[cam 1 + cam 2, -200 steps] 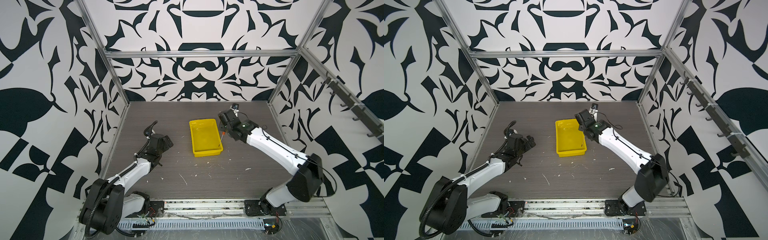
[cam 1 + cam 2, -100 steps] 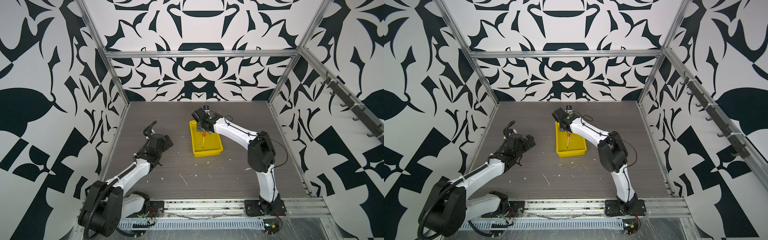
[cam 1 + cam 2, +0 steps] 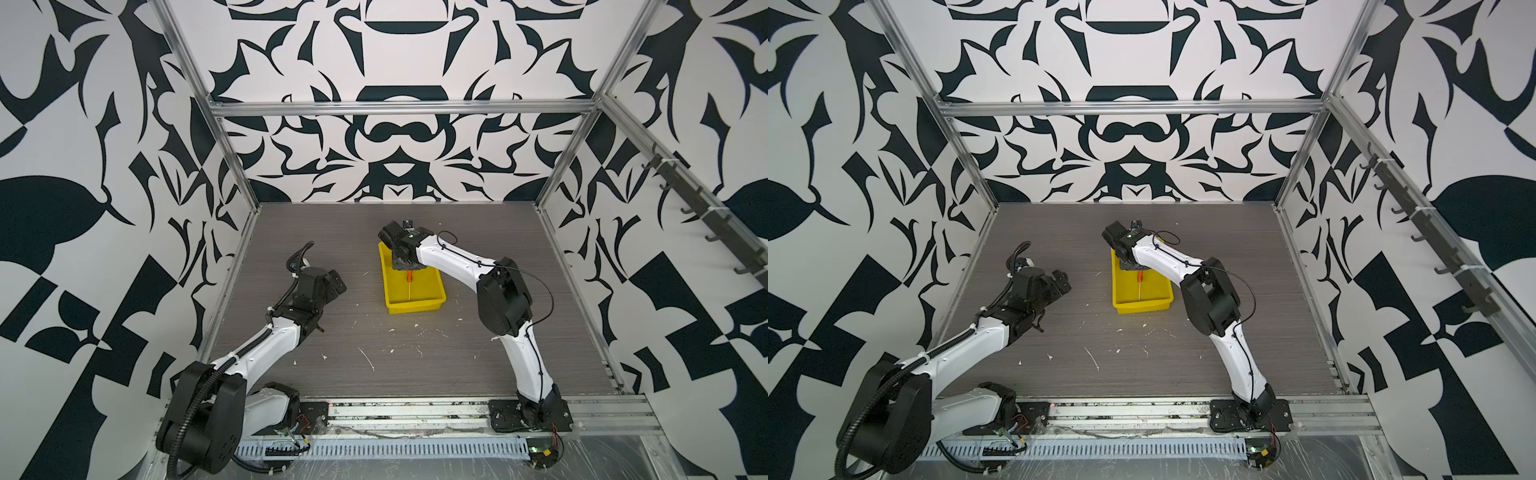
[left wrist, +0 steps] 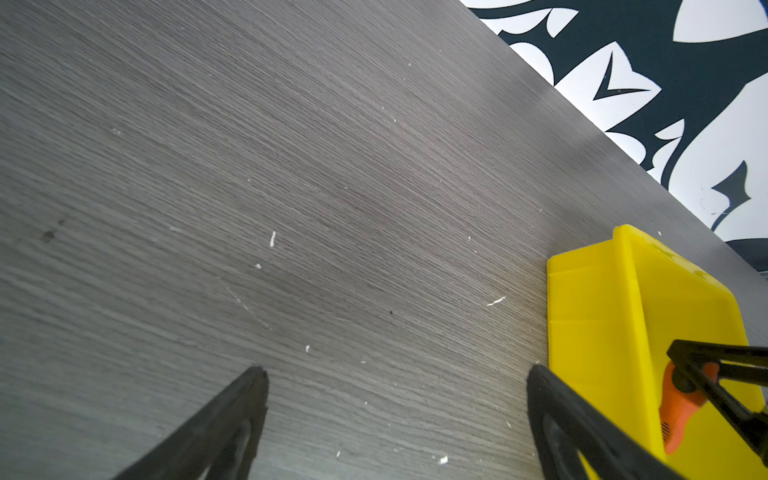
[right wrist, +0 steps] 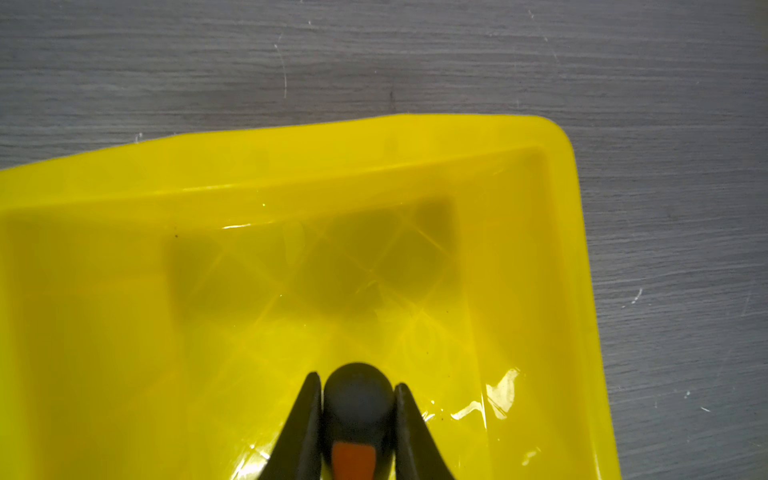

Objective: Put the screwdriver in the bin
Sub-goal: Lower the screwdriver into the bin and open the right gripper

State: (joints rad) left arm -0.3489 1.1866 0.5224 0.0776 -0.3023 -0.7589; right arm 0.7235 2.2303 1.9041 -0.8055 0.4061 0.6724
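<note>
The right gripper (image 3: 405,266) (image 3: 1133,266) hangs over the far end of the bin (image 3: 415,308) (image 3: 1142,308). Its 2 fingers (image 5: 308,419) are pinched tight on the screwdriver (image 5: 357,399). In the right wrist view the black end cap sits squarely between the fingers, touching both. It pokes a little past their tips, and a patch of orange handle shows behind it. In both top views the orange handle and thin shaft (image 3: 409,286) (image 3: 1139,286) run out from the fingers toward the bin's near wall, inside the yellow rim. I cannot tell whether the tip touches the glossy floor.

The left gripper (image 4: 397,370) (image 3: 332,286) is off to the bin's left, over the bare grey table (image 4: 291,166). Its 2 fingers (image 4: 245,411) are spread wide with nothing between them. From its wrist camera the bin's side wall (image 4: 594,332) is just past 1 fingertip, and the orange handle (image 4: 677,411) hangs below the other arm's fingers.
</note>
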